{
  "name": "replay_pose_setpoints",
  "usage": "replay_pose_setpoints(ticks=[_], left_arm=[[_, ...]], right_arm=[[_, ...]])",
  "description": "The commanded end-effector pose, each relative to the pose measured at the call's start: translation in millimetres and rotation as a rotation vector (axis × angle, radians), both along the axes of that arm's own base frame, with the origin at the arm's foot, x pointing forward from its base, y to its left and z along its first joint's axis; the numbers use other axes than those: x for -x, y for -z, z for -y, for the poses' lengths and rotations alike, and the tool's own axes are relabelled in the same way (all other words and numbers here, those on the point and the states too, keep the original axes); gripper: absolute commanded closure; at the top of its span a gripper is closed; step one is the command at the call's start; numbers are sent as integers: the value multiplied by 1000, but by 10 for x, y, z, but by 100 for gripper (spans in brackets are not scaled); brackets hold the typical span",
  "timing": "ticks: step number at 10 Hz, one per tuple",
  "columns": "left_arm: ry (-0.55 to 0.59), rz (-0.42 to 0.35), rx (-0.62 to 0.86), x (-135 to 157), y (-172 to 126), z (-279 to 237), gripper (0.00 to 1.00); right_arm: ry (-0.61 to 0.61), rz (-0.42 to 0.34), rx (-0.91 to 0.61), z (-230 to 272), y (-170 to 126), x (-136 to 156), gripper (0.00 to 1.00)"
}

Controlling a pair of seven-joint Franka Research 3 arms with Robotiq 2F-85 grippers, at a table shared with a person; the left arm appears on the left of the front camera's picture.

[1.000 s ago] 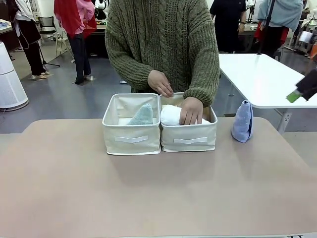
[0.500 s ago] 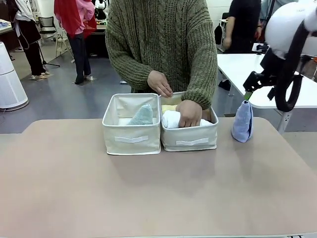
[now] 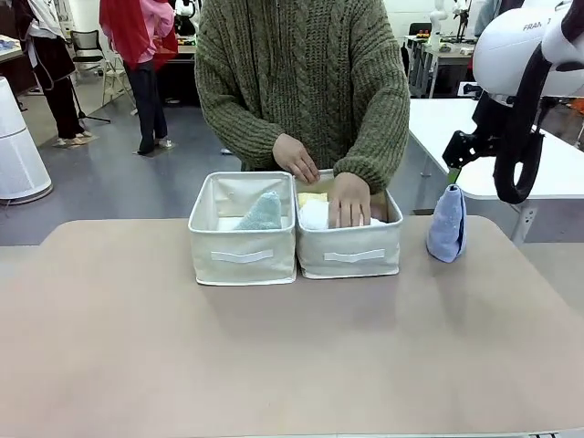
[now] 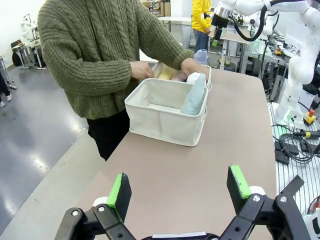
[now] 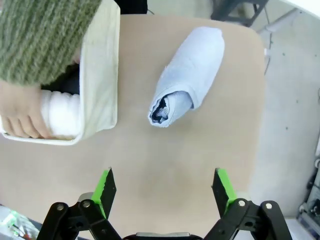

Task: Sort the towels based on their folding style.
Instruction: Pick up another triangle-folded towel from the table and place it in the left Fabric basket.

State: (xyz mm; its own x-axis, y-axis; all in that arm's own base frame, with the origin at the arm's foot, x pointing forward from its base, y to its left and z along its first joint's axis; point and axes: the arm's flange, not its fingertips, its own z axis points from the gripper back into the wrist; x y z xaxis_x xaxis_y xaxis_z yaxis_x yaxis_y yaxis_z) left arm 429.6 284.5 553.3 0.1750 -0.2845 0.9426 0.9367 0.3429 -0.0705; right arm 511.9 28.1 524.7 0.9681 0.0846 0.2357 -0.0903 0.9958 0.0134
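Observation:
Two cream bins stand side by side at the table's far middle. A mint green folded towel (image 3: 263, 212) leans in the left bin (image 3: 242, 257). In the right bin (image 3: 350, 258) lie a white rolled towel (image 3: 314, 215) and a yellow one (image 3: 310, 197), with a person's hand (image 3: 349, 201) resting on the white roll. A light blue towel (image 3: 447, 224) stands alone on the table to the right. My right gripper (image 5: 164, 187) hangs open directly above that light blue towel (image 5: 187, 75). My left gripper (image 4: 179, 187) is open and empty, high over the table, well short of the bins (image 4: 167, 107).
The person in a green sweater (image 3: 301, 82) stands close behind the bins with both hands at the right bin. A white table (image 3: 484, 146) lies beyond the far right corner. The tan tabletop (image 3: 292, 356) in front of the bins is bare.
My right arm has swung in from the right edge to above the light blue towel. The person's hand has shifted slightly on the white roll.

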Motion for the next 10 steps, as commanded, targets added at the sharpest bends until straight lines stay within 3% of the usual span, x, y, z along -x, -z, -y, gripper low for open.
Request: replay_pose_setpoints(ticks=[1, 4, 6, 10], left_arm=[[-1, -1, -10, 22, -9, 1, 0], [-1, -1, -10, 22, -9, 1, 0], [-1, -1, -10, 22, -9, 1, 0], [-1, -1, -10, 22, -9, 1, 0]], right_arm=[[-2, -8, 1, -12, 14, 4, 0], [225, -28, 7, -187, 178, -295, 0], [288, -78, 26, -234, 332, -480, 0], [396, -43, 50, -203, 478, -815, 0]])
